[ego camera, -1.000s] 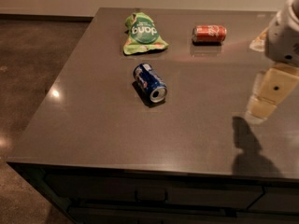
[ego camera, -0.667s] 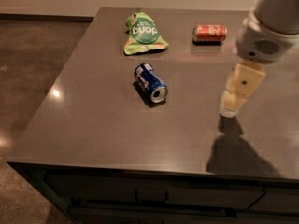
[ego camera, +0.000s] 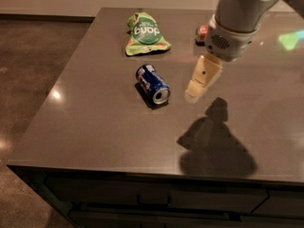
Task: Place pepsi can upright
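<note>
Cream two-finger gripper [ego camera: 192, 95] above dark grey tabletop [ego camera: 95, 127]; open/shut: can't tell. Shifted left vs earlier, now just right of small dark blue pepsi can [ego camera: 153, 83], which lies on side, apart from it. Beyond: red can [ego camera: 202, 32], now part-hidden by grey arm [ego camera: 235, 18].

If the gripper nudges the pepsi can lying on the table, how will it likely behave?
The pepsi can lies on its side on the smooth table, so a sideways nudge would probably roll it. Its thin metal wall may dent under a hard squeeze. The gripper hovers beside it, apart.
</note>
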You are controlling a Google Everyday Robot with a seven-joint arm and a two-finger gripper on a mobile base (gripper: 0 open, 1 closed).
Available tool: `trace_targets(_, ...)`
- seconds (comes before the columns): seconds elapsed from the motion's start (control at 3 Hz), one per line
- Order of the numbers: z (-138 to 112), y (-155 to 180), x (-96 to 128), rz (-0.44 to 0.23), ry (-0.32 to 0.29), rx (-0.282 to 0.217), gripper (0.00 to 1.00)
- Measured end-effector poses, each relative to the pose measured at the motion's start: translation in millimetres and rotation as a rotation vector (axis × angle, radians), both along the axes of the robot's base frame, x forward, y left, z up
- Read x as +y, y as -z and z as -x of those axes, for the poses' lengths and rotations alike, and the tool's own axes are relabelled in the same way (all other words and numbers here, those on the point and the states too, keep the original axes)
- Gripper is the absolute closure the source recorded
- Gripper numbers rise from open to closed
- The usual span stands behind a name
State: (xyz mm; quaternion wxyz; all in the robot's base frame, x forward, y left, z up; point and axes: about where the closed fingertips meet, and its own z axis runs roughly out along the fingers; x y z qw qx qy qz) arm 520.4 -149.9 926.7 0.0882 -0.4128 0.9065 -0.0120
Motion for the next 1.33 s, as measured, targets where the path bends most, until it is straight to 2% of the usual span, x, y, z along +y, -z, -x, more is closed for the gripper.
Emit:
trace_targets(0.33, -11.0, 3.6, 22.0, -0.039, 0.126, 0.003, 0.00)
trace_targets(1.0, -29.3, 29.3, 73.4, -0.082, 0.201, 0.057, 0.00)
trace_targets(1.33, -46.8, 45.6, 97.2, -0.090, 0.234, 0.083, 0.00)
